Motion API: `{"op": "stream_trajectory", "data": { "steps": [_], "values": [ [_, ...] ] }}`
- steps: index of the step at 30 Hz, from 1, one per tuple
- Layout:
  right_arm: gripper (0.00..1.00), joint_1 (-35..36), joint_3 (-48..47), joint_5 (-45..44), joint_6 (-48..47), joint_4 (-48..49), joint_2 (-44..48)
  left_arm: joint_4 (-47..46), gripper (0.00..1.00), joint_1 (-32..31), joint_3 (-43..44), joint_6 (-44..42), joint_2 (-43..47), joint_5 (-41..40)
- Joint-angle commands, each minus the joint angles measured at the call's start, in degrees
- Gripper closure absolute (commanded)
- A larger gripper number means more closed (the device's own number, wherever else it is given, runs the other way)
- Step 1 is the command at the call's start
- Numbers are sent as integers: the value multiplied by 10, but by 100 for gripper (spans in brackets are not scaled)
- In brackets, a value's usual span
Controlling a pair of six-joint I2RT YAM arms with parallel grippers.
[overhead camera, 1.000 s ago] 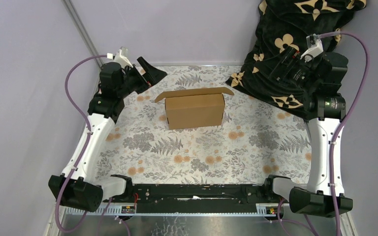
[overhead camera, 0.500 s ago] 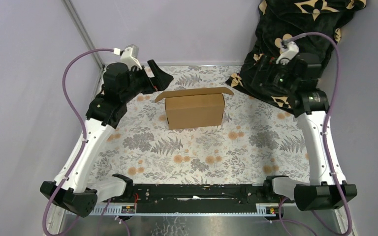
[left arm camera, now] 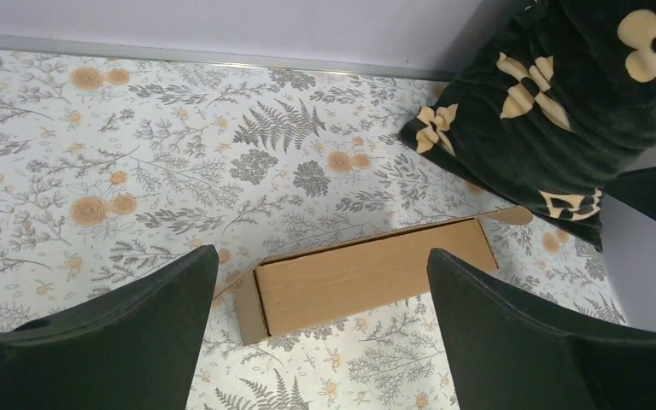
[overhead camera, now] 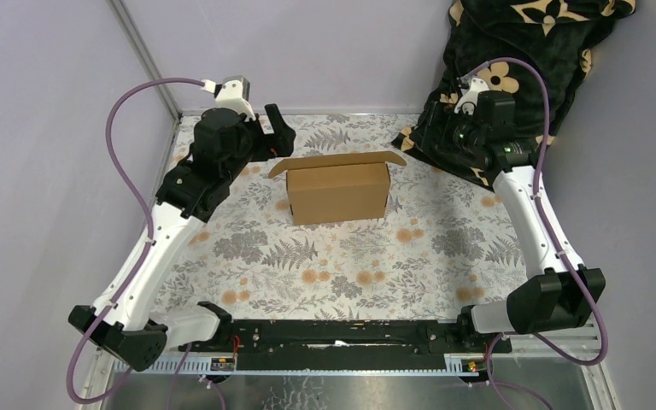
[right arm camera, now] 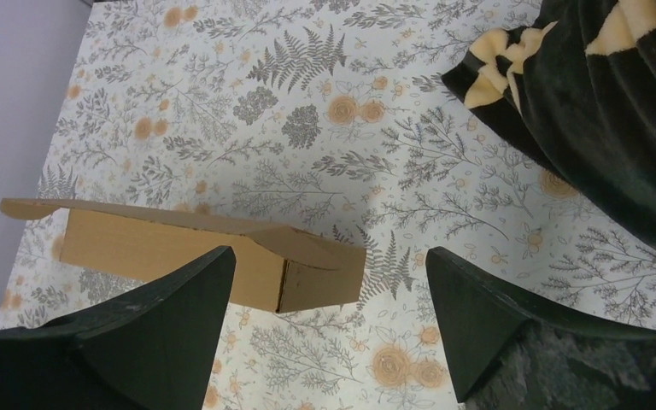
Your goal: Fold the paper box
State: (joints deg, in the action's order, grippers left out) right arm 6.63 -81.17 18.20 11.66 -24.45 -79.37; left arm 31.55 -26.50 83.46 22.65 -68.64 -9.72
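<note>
The paper box (overhead camera: 339,192) stands on the flowered table at the back middle, brown and unprinted, its lid flap (overhead camera: 337,161) raised a little along the top. The left wrist view shows its long side (left arm camera: 367,273) from above, the right wrist view its end and lid (right arm camera: 179,248). My left gripper (overhead camera: 278,132) hovers behind the box's left end, open, nothing between its fingers (left arm camera: 322,251). Off the box's right end and above the table, my right gripper (overhead camera: 431,135) is open and empty (right arm camera: 330,251). Neither gripper touches the box.
A black cloth with cream flowers (overhead camera: 512,51) is heaped in the back right corner, close to the right gripper; it also shows in both wrist views (left arm camera: 564,94) (right arm camera: 615,111). Grey walls close the back and left. The flowered table cover (overhead camera: 325,265) spreads in front of the box.
The right arm has swung inward toward the box. The right wrist came left off the cloth corner; the left wrist turned toward the box's left end. The box has not moved.
</note>
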Motion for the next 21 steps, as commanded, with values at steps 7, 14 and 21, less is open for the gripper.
{"op": "stream_trajectory", "data": {
  "steps": [7, 14, 21],
  "values": [
    [28, 25, -27, 48, -53, 38, -32, -99, 2, 55, -37, 8, -33, 78],
    [43, 47, 12, 42, -114, 49, 7, -95, 35, 56, -70, -9, -4, 65],
    [52, 80, 17, 28, -170, 37, 6, -107, 43, 62, -107, -32, 29, 55]
  ]
}}
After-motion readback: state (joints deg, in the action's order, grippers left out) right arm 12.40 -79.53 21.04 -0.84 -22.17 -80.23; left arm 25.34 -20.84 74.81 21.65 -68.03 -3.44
